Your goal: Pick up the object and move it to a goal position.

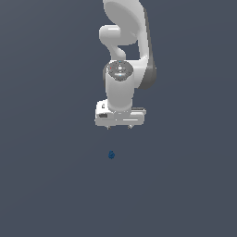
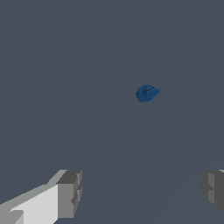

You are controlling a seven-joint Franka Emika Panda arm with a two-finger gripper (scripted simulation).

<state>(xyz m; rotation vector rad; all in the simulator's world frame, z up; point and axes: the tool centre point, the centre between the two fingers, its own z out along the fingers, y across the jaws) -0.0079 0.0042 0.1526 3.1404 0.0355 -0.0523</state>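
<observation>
Object (image 1: 111, 154) apart from spread-fingered tool (image 1: 119, 126)

object (image 1: 111, 154) below pincer (image 1: 119, 127) (apart), floor beneath

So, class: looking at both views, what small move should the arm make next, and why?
Probably shift to centre over the blue object, then descend. The gripper hangs open above the floor, holding nothing, and the object lies apart from it, outside the span of the fingers.

No legible text or markings anywhere.
</observation>
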